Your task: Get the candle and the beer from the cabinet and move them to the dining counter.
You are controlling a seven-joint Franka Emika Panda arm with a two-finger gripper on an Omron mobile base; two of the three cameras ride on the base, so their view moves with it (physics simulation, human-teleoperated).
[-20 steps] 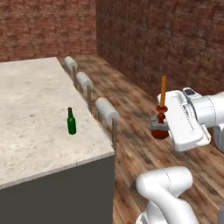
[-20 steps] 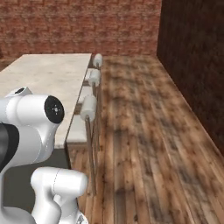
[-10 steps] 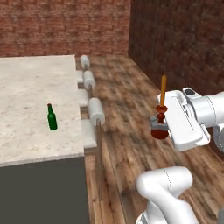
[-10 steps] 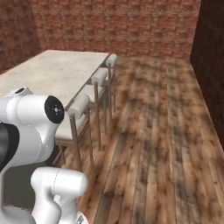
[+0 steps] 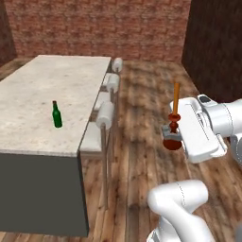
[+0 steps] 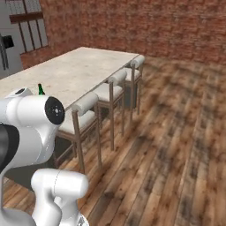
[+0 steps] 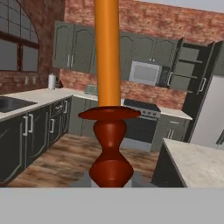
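while the beer stands on the dining counter | candle upright beside the counter, over the floor | gripper closed tight on its holder | risk: tall taper may tip or slip if swung hard
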